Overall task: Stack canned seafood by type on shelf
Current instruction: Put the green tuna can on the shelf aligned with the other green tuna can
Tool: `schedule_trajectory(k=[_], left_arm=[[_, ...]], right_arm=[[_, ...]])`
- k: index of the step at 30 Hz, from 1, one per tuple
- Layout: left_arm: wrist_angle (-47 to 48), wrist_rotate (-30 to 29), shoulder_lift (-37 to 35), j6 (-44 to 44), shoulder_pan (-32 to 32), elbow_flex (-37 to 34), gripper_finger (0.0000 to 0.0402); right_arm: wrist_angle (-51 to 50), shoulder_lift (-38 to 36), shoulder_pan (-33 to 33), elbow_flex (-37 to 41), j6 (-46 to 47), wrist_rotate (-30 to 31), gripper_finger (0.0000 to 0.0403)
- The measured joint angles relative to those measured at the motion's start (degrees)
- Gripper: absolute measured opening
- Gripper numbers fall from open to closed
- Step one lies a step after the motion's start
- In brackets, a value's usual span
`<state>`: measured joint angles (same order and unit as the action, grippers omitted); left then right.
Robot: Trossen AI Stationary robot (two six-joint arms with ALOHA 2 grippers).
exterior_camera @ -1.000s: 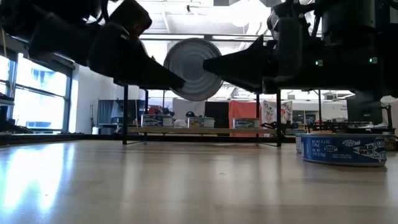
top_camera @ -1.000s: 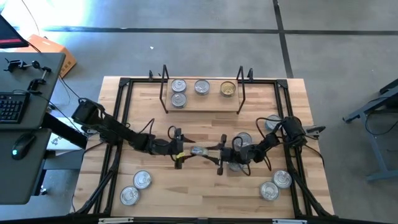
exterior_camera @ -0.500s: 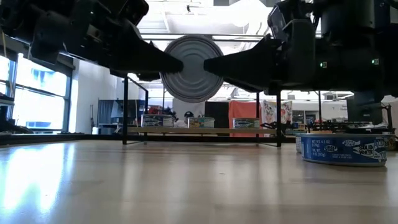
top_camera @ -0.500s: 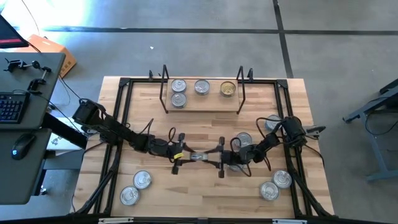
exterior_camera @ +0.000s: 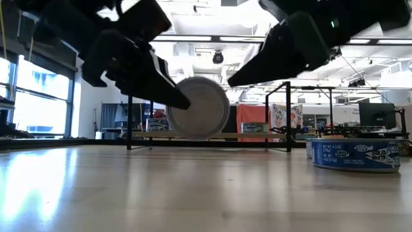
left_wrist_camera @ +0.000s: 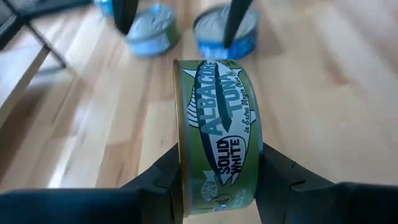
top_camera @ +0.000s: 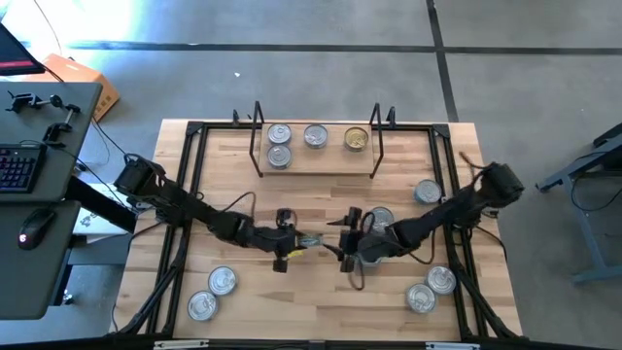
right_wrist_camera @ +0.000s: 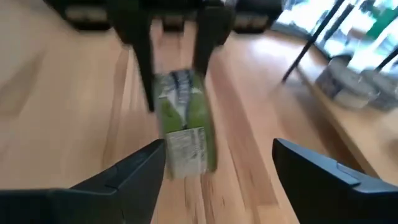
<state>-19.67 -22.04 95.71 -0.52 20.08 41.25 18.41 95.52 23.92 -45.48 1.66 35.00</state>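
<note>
A tin with a green label point(left_wrist_camera: 219, 134) stands on edge in the air over the table's middle point(top_camera: 309, 239), with my left gripper point(top_camera: 294, 242) shut on it. My right gripper point(top_camera: 343, 251) is open just to the tin's right, touching nothing; the right wrist view shows its fingers spread wide with the tin point(right_wrist_camera: 184, 140) beyond them. The shelf point(top_camera: 316, 165) stands at the far middle. Several tins rest on its board, among them a gold-topped one point(top_camera: 357, 139). My left gripper pinches the tin between its two fingers, one finger point(left_wrist_camera: 163, 179) on each flat round face point(left_wrist_camera: 179, 155). The fingers come slanting down from the table's left. The tin is lifted clear of the table point(exterior_camera: 198, 117), on edge, its label band facing up.
Loose tins lie at the near left point(top_camera: 223, 281) point(top_camera: 202, 306), the near right point(top_camera: 442, 280) point(top_camera: 421, 297) and the right point(top_camera: 428, 192) point(top_camera: 381, 219). A blue tin point(exterior_camera: 354, 154) shows at the right of the low view. A black frame point(top_camera: 194, 131) borders the table.
The tin has passed from my right gripper to my left. My left gripper has shut on its flat faces and sunk with it toward the table. My right gripper has opened and let go.
</note>
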Motion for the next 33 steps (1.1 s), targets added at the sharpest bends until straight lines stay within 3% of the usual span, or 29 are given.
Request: schedule_trajectory(k=[2,5,11,18,23,31,33], left_arm=[[4.9,-2.1,0.7,0.3,0.0,2.5,0.0117],[6.9,-2.5,2.4,0.2,-0.1,5.0,0.0117],[6.8,-2.6,5.0,-1.2,-0.1,6.4,0.0119],[6.2,-2.5,6.2,-1.1,-0.1,6.7,0.0129],[5.9,-2.5,6.2,-1.2,-0.1,6.6,0.0131],[7.6,-2.8,6.2,-1.6,-0.1,6.7,0.0153],[11.4,-2.9,6.1,-1.6,-0.1,6.7,0.0165]], right_arm=[[-11.3,-0.4,-0.3,-5.2,0.9,-1.5,0.0287],[-20.0,0.9,-0.6,-11.9,-1.0,-2.9,0.0287],[-24.9,6.1,-1.6,-19.9,-6.8,-6.8,0.0288],[-27.3,9.9,-3.6,-21.7,-6.1,-11.3,0.0283],[-29.9,10.6,-4.3,-21.7,-3.6,-11.4,0.0237],[-30.9,10.7,-4.6,-21.9,-0.8,-11.8,0.0127],[-33.4,10.5,-4.2,-22.4,0.6,-11.8,0.0123]])
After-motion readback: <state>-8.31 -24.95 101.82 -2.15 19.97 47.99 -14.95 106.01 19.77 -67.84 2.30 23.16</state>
